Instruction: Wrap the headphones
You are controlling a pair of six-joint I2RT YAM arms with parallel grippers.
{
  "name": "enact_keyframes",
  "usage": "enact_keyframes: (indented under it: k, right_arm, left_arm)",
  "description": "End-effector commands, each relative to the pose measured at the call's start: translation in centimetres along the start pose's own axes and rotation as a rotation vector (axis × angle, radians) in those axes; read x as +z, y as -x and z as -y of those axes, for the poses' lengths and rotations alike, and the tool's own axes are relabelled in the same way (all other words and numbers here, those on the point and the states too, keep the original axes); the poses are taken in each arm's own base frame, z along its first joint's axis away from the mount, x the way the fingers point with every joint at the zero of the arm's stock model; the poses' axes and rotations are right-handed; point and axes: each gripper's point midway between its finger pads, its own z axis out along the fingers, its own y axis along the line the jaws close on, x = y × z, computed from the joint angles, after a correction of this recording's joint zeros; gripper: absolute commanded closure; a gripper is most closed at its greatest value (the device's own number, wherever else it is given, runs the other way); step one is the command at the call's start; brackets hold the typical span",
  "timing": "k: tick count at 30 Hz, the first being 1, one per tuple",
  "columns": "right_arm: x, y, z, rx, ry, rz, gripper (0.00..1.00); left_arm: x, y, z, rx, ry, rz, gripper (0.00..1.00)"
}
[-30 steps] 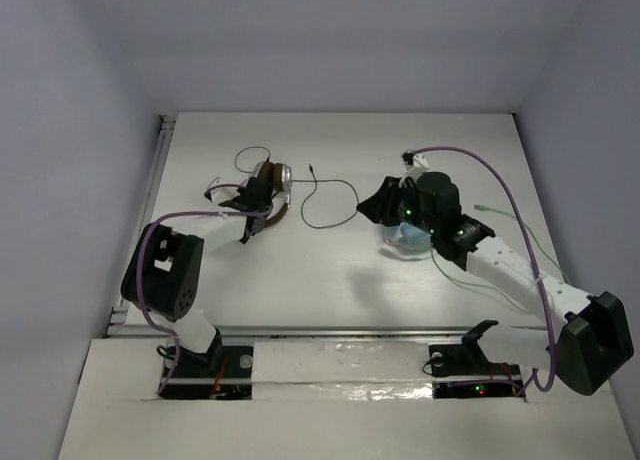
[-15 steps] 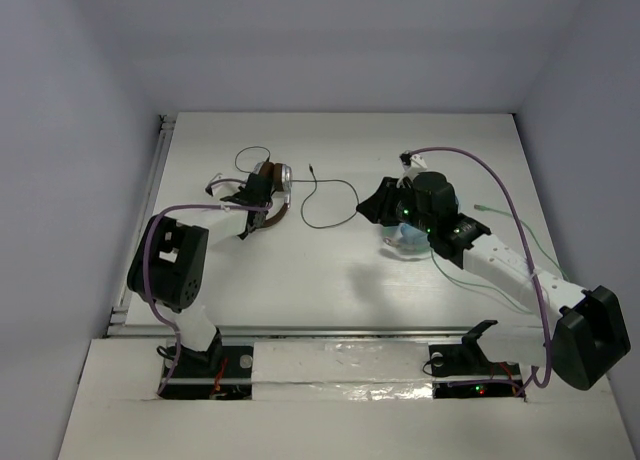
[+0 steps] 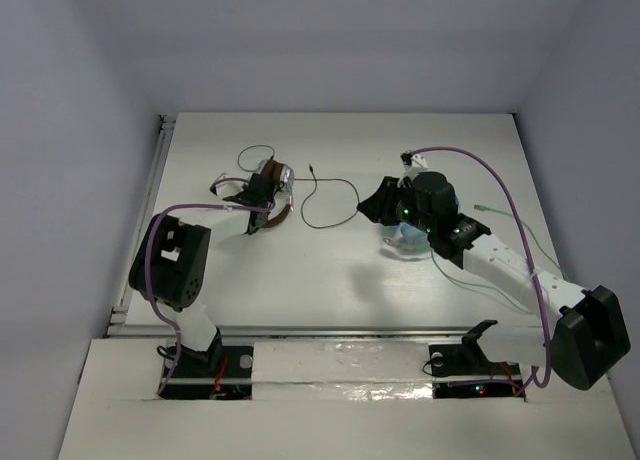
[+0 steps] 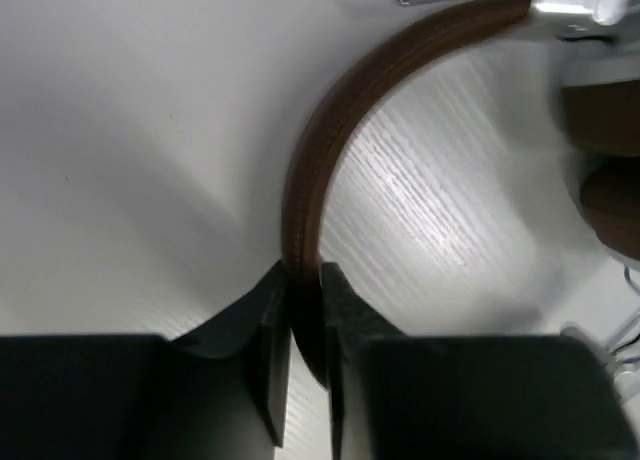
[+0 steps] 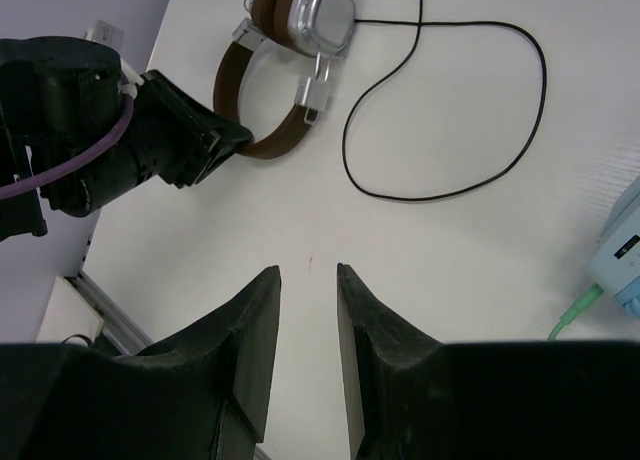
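The left fingers (image 4: 262, 330) are pressed against the brown headband (image 4: 335, 110) of the headphones (image 3: 274, 173), pinching the low part of its curve between their tips. From the pinch the band climbs ahead of the fingers and arcs to the right. It ends at a silver bracket and a blurred brown ear pad (image 4: 608, 130) at the right edge of the left wrist view. White bench (image 4: 140, 130) shows on both sides of the band. Whether the band is raised off the bench cannot be told.

The right fingers (image 5: 255, 320) stand slightly spread, with only bare bench (image 5: 420, 310) in the gap, and they hold nothing. The headphones (image 5: 322, 10) lie well ahead of them and to the left, silver ear cups together at the far end. The headband (image 5: 275, 140) curves back toward the dark tip of the left fingers (image 5: 215, 140), which meets its near bend. A thin black cable (image 5: 500, 170) leaves the ear cup and swings out in a wide loop ahead and to the right of the right fingers. Its plug end lies at the top edge of the right wrist view. Light blue headphones (image 5: 625, 255) with a green cable (image 5: 572, 315) sit off to the right of the right fingers, apart from them.
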Motion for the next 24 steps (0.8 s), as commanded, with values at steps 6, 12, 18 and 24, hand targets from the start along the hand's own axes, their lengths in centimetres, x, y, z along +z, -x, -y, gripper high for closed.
enact_keyframes:
  k: [6, 12, 18, 24]
  right_arm:
    - [0.2, 1.7, -1.3, -0.030, 0.043, 0.057, 0.69]
    - [0.8, 0.4, -2.8, -0.098, 0.154, -0.009, 1.00]
    - [1.2, 1.8, -2.2, -0.168, 0.104, 0.023, 0.70]
    - [0.7, 4.7, -4.8, -0.250, 0.173, 0.065, 0.44]
  left_arm:
    - [-0.6, -0.3, -0.8, 0.161, -0.032, -0.005, 1.00]
    - [-7.4, 5.7, 3.4, 0.316, -0.241, 0.078, 1.00]
    - [-16.6, 11.1, 7.0, 0.414, -0.515, 0.132, 1.00]
    - [-22.4, 14.9, 8.7, 0.429, -0.677, 0.192, 1.00]
